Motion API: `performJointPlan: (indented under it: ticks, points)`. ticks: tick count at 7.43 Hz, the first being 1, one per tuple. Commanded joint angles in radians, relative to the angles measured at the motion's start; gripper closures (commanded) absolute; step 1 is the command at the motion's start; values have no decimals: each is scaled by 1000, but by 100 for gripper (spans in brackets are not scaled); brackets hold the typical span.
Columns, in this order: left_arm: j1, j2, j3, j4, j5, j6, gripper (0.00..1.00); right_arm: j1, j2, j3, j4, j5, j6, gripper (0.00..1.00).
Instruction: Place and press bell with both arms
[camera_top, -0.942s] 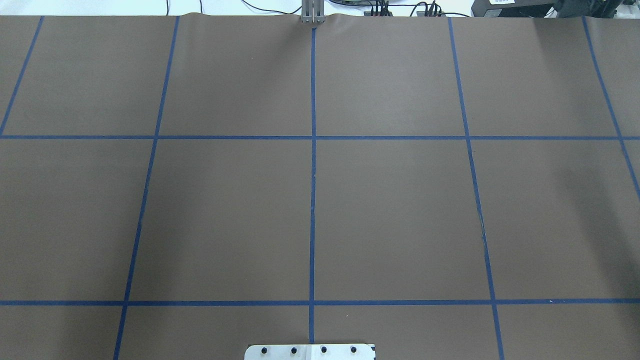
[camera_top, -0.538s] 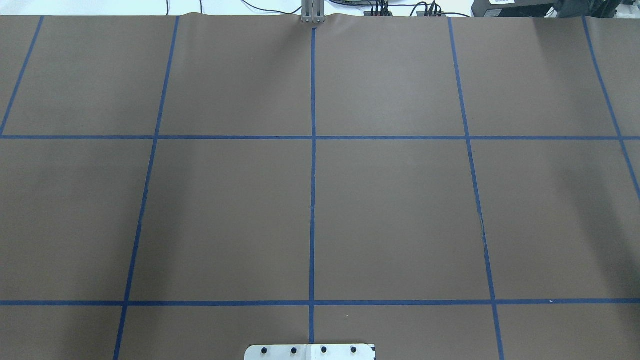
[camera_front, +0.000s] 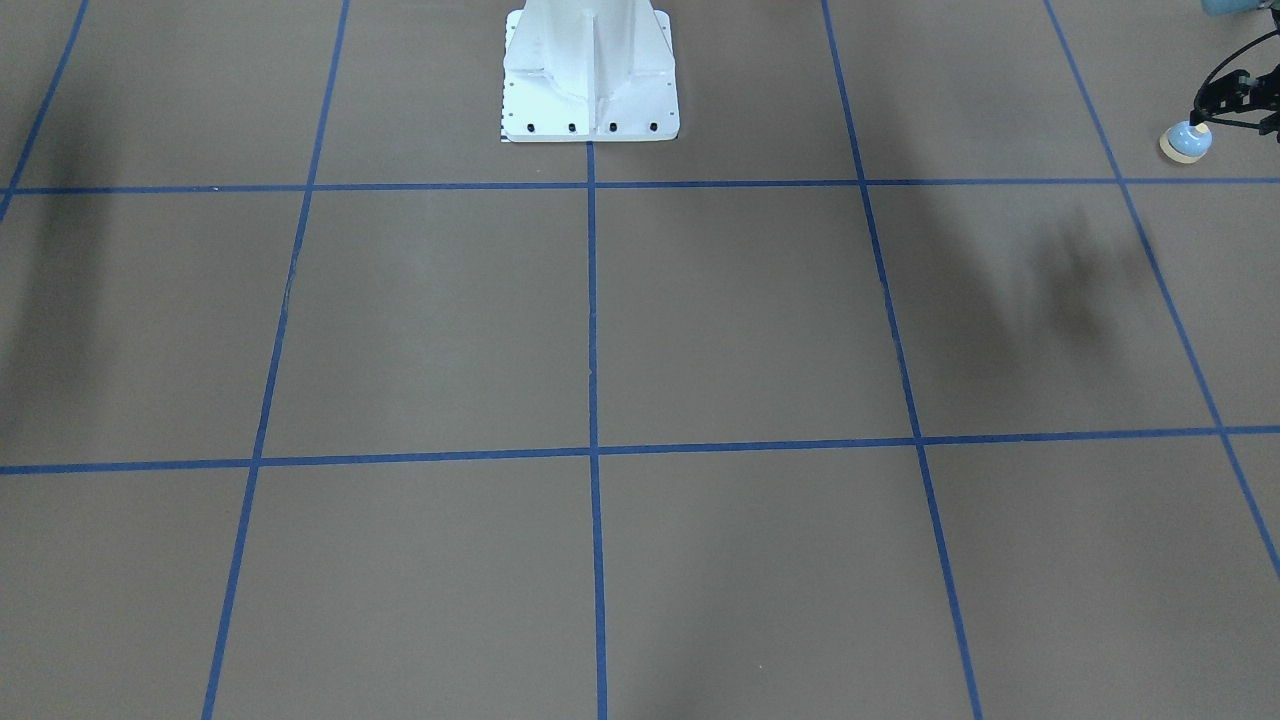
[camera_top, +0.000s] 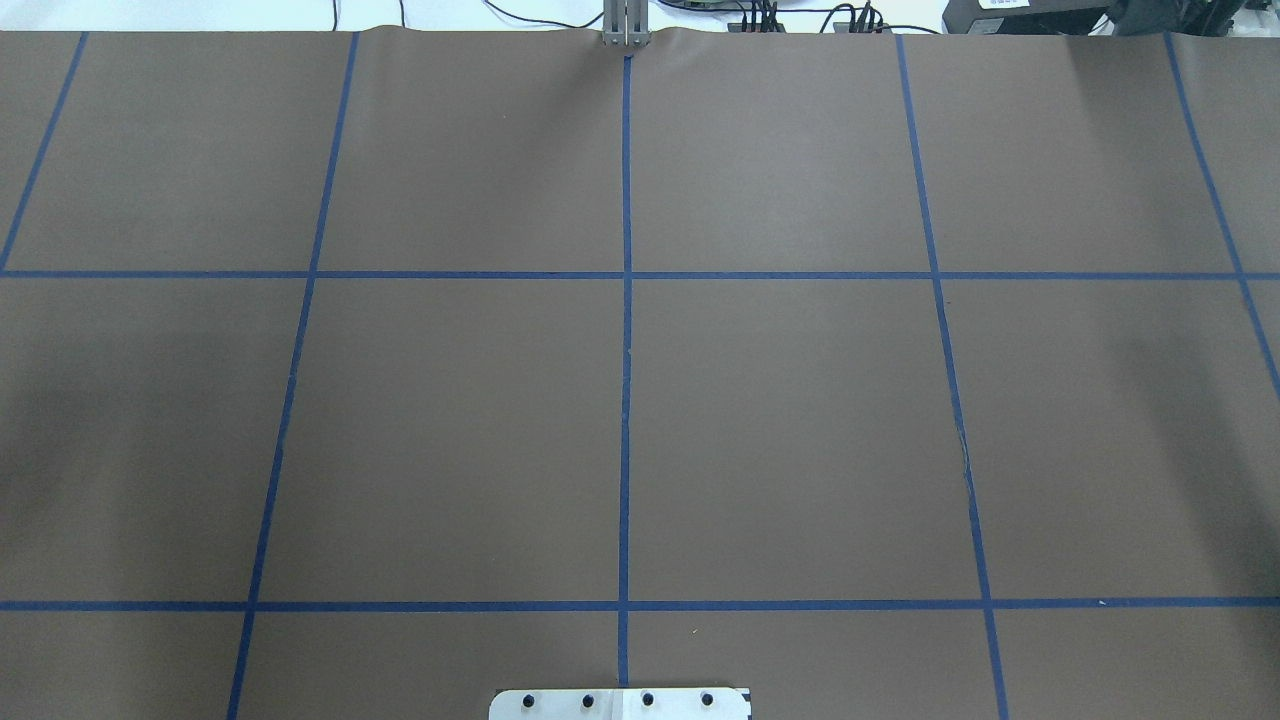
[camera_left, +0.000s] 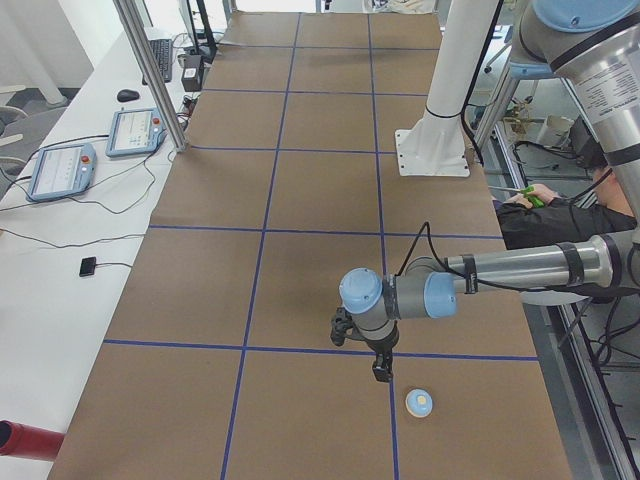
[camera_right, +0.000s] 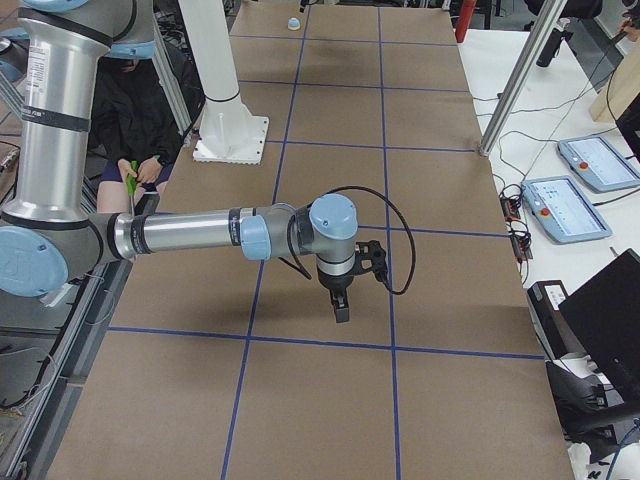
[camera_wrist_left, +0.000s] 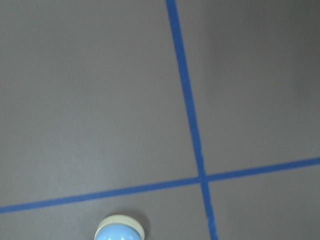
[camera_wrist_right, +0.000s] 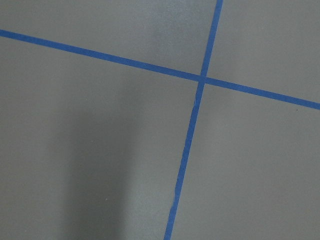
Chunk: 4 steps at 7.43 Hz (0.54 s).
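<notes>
**Inspector A:** Where do we place the small light-blue dome-shaped call bell (camera_left: 419, 403) with its cream button and cream base rim?

**Inspector B:** We record it upright on the brown paper-covered table (camera_top: 800, 420), near the end on the robot's left. It sits just beside a line of the blue tape grid (camera_top: 626, 450) and near a crossing of two lines. It stands free of both grippers.

**Inspector A:** And the black two-finger left gripper (camera_left: 380, 374)?

**Inspector B:** We note it pointing down, near the bell and apart from it in the left side view. The left wrist camera catches the bell at its lower edge. The fingers are spread wide apart.

**Inspector A:** The right gripper (camera_right: 341, 312)?

**Inspector B:** It hangs tips down from the grey and silver right arm (camera_right: 190, 232), near a tape line and well apart from the bell. We see it in one side view only, with its fingers spread wide apart. The white fixed pedestal (camera_front: 590, 70) stands at the robot's edge of the table.
</notes>
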Motion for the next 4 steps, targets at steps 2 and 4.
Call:
performJointPlan:
  ticks: [2, 4]
  points:
    - [16, 2, 134, -5, -2, 102, 0, 0, 1, 3, 2, 0, -2, 0]
    - [34, -11, 143, -5, -6, 102, 0, 0, 6, 3, 2, 0, -2, 0]
